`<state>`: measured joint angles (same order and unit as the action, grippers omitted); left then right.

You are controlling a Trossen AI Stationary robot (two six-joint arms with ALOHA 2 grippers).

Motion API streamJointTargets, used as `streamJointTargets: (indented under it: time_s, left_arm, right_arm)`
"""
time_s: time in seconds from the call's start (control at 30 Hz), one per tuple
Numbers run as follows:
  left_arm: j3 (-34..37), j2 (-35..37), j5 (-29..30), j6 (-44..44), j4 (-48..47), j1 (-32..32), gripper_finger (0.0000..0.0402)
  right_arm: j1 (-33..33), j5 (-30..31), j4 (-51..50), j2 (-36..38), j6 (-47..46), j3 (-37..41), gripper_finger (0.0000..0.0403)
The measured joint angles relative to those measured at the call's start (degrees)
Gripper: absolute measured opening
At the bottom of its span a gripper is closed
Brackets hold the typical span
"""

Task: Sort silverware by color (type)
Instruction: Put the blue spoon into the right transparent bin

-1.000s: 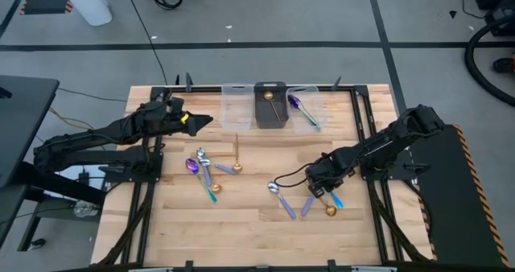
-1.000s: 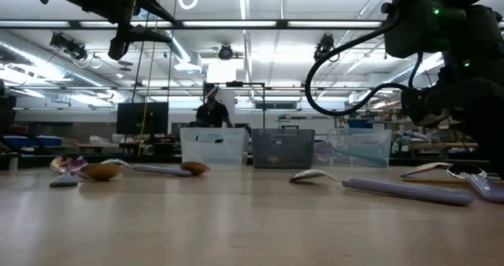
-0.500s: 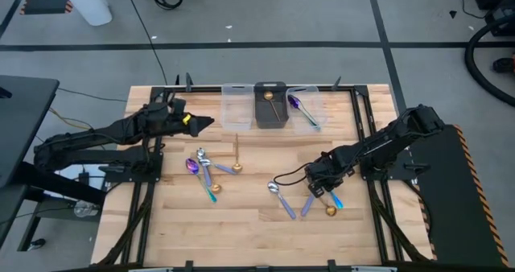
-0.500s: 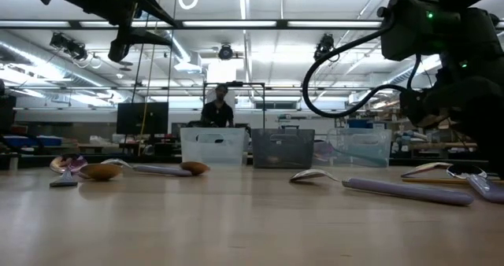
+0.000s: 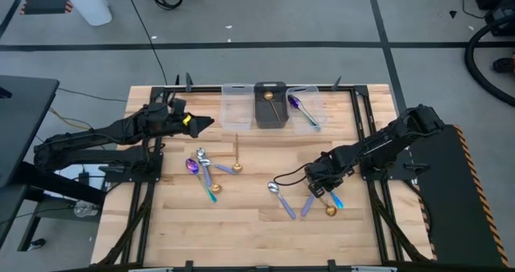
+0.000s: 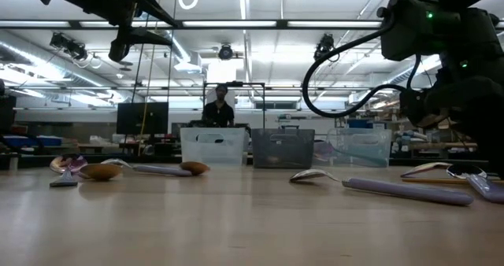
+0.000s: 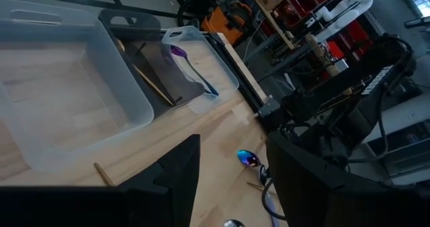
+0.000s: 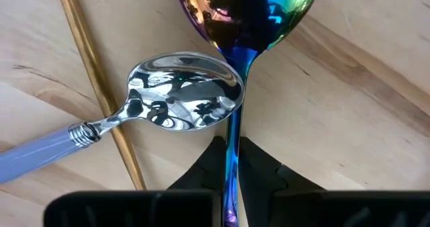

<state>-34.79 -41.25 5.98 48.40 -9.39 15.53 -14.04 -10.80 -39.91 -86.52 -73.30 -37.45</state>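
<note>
toward the right side of the bench [image 5: 241,224], the right gripper [image 5: 323,185] is seen low over a cluster of spoons, clenched on the handle of a rainbow spoon [image 8: 243,12]; in the right wrist view that iridescent handle is pinched between the dark fingertips [image 8: 201,176], and its bowl is held just over a silver spoon with a lavender handle [image 8: 181,103], beside a thin gold handle [image 8: 101,86]. on the bench by this gripper, a silver-bowled spoon [image 5: 276,191], a lavender handle [image 5: 306,205] and a gold spoon bowl [image 5: 330,211] are spread out.

over the back left part of the bench, the left gripper [image 5: 201,122] is held up in the air, released, with nothing between its fingers. near the left centre, another group is laid out: a rainbow spoon [image 5: 193,166], a silver spoon [image 5: 202,156] and a gold spoon [image 5: 238,166], with some of them touching or crossing.

along the back edge, three small bins are lined up: an empty clear bin [image 5: 236,101], a dark bin [image 5: 270,105] with a gold spoon inside, and a second clear bin [image 5: 310,103] with a purple-bowled rainbow spoon [image 5: 294,103] in it. in the low view, a person [image 6: 219,108] is seen in the room behind the bins.
</note>
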Motion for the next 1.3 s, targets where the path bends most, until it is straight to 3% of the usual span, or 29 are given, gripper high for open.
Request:
streamJointTargets:
  time_s: [1.3]
  left_arm:
    - [0.0,0.0,4.0,-0.2,-0.4,0.0,0.0181]
  right_arm:
    - [5.6,1.3,-9.4,11.9,0.4,0.0,0.0032]
